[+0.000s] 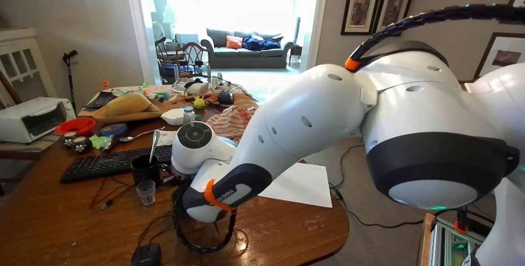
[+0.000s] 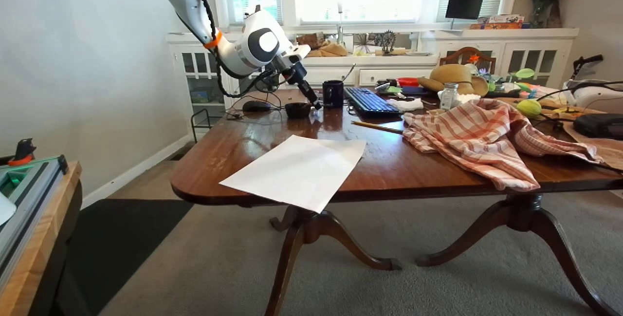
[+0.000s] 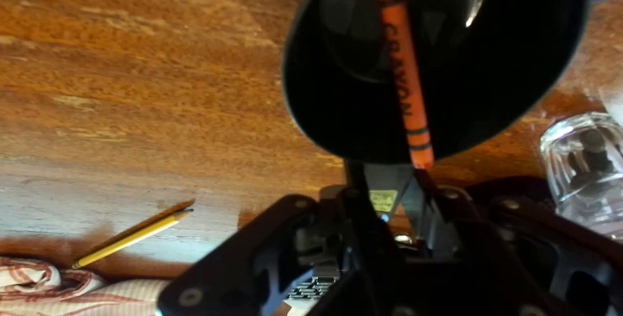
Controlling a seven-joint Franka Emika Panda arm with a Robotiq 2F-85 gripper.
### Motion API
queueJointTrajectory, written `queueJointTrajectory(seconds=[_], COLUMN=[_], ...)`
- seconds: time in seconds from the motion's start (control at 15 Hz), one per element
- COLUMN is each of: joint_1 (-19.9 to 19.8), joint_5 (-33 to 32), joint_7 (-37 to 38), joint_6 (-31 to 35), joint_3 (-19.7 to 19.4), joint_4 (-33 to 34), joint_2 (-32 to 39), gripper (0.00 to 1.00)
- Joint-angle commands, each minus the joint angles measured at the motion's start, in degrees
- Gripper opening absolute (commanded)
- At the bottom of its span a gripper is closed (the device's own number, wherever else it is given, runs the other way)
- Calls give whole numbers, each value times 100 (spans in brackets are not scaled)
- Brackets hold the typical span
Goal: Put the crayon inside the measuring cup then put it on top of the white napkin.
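Note:
The black measuring cup (image 3: 340, 111) fills the top of the wrist view, its bowl facing the camera; it also shows in an exterior view (image 2: 297, 110). The orange crayon (image 3: 403, 67) lies inside it, one end poking over the rim near my fingertips. My gripper (image 3: 388, 172) is closed around the cup's short handle, which has a yellow label; it also shows in an exterior view (image 2: 314, 101). Whether the cup touches the table is unclear. The white napkin (image 2: 297, 167) lies flat with one corner past the table edge; it also shows in an exterior view (image 1: 301, 184), partly behind the arm.
A small clear glass (image 3: 586, 175) stands close to the cup. A black mug (image 2: 333, 94) with a spoon and a keyboard (image 2: 371, 102) are just beyond. A mouse (image 2: 256, 106), a yellow pencil (image 2: 377, 127) and a red-and-white cloth (image 2: 479, 136) lie on the table.

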Motion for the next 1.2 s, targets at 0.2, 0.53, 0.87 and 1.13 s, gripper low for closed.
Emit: queueJointTrajectory(seconds=[0.2,0.53,0.87,1.13], joint_1=[-83,-137,-256,-492], joint_5=[-272,-565,-1010,-1392], joint_7=[50,-291,-738,-1158], joint_6=[-202,-419,-597,-601], joint_3=[157,391,571,695], joint_4=[-59,-531,-1360,-2158], joint_2=[-193,-827,-1846,-2779], gripper=[6,6,6,6])
